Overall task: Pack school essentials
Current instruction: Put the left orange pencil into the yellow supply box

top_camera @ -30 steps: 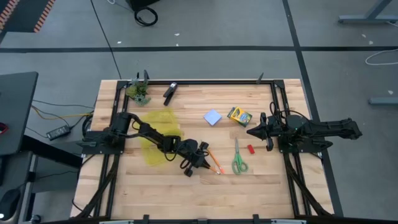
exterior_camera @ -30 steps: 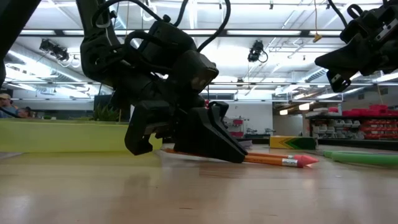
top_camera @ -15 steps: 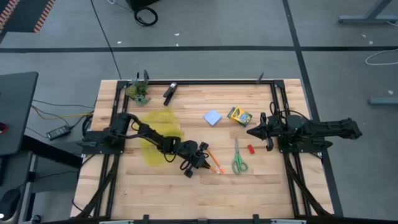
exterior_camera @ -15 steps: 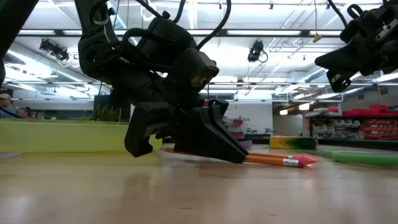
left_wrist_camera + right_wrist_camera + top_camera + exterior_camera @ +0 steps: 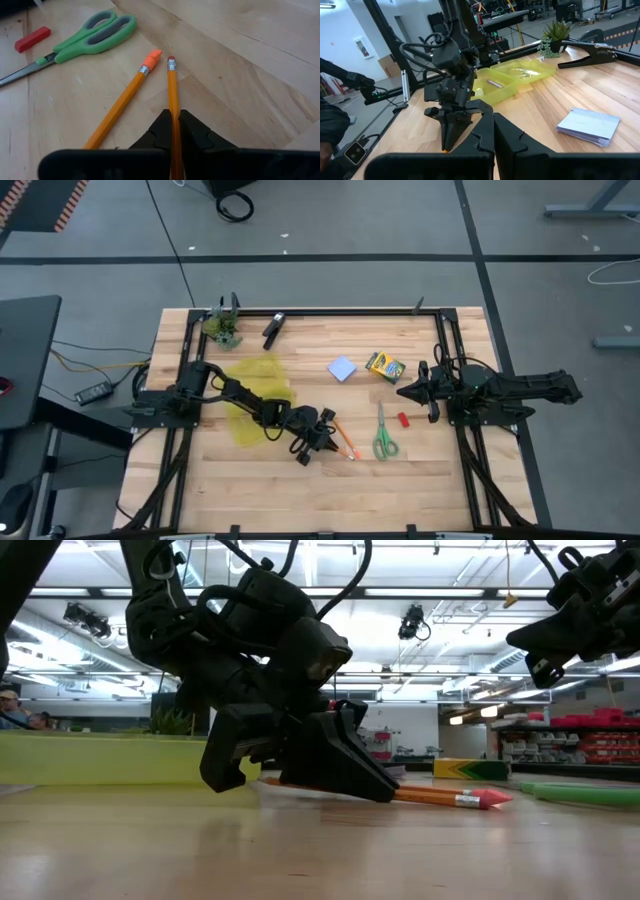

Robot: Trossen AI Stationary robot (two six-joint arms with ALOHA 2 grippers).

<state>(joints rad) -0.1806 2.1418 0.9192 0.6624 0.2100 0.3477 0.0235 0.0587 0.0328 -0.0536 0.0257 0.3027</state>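
Observation:
My left gripper is low over the table's middle, shut on one of two orange pencils; the second pencil, with an orange eraser cap, lies on the wood beside it. Green-handled scissors and a tiny red eraser lie to its right. The pale blue note pad and the yellow-green crayon box sit farther back. A pinkish pen rests in the translucent yellow tray. My right gripper hangs shut above the table's right side, touching nothing. My left gripper pinches the pencil's shaft between its two fingertips, some way back from the eraser end. The fingers slant down from the table's left side and run along the pencil. The pencil lies low along the wood, its eraser end pointing away from the gripper.
A black clip-like tool and a small green leafy clump sit near the far left corner. A black frame runs along the table's sides and far edge. Bare wood stretches along the near edge.

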